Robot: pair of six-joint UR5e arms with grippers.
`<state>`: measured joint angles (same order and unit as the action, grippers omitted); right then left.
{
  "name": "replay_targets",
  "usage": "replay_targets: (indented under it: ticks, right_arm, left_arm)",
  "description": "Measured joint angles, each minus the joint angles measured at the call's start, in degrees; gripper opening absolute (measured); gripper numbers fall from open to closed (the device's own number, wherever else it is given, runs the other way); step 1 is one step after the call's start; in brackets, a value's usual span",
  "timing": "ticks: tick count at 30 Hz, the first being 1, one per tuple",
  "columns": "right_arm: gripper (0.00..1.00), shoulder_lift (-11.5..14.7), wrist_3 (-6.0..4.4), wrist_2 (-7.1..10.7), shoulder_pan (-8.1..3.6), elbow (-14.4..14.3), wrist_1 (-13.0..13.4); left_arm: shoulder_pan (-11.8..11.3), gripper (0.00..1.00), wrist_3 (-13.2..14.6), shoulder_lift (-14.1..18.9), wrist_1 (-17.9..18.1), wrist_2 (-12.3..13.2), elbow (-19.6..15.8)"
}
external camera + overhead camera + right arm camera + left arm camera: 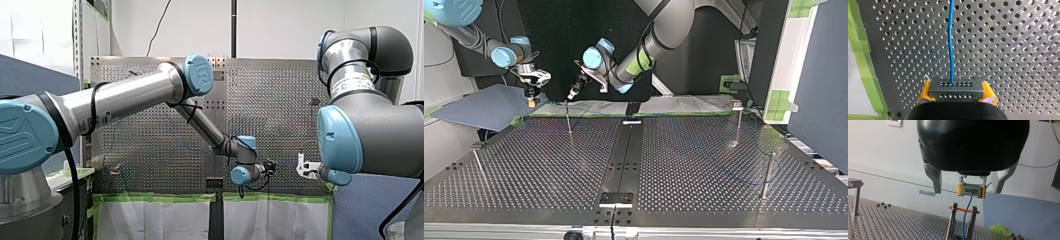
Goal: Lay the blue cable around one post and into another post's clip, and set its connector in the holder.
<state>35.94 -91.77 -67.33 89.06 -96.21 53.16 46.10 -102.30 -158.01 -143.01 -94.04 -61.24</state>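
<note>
My right gripper (pixel 956 93) is shut on the grey multi-hole connector (pixel 956 87), gripped between its yellow pads (pixel 924 93). The blue cable (pixel 951 42) leaves the connector's face and runs straight away over the perforated plate. At the top view's left, the right gripper (pixel 532 101) hangs above the table's far edge. My left gripper (pixel 967 191) is open, with metal fingers (pixel 936 182) either side of empty air. Ahead of it hangs the connector (pixel 971 190). The cable (pixel 967 210) drops from it between the prongs of a forked post clip (pixel 952 222) carrying an orange band.
Thin posts stand on the table (pixel 704 165): one under the left gripper (pixel 568 117), one at the left edge (pixel 478 162), two at the right (pixel 738 122) (pixel 768 175). A small bracket (pixel 615 199) sits at the near centre. A blue-grey panel (pixel 479 107) lies beyond the far left corner.
</note>
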Motion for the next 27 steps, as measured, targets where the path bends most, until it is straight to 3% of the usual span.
replay_targets:
  ticks: [16,27]
  right_arm:
    - [0.01,-0.10,0.00,0.00,0.02,0.00,-0.06]
    - [0.01,-0.16,0.00,0.00,0.01,0.00,-0.06]
  left_arm:
    - [0.06,1.00,-0.88,0.01,0.00,-0.25,-0.04]
    - [-0.27,1.00,-3.30,0.00,-3.01,-4.82,-0.08]
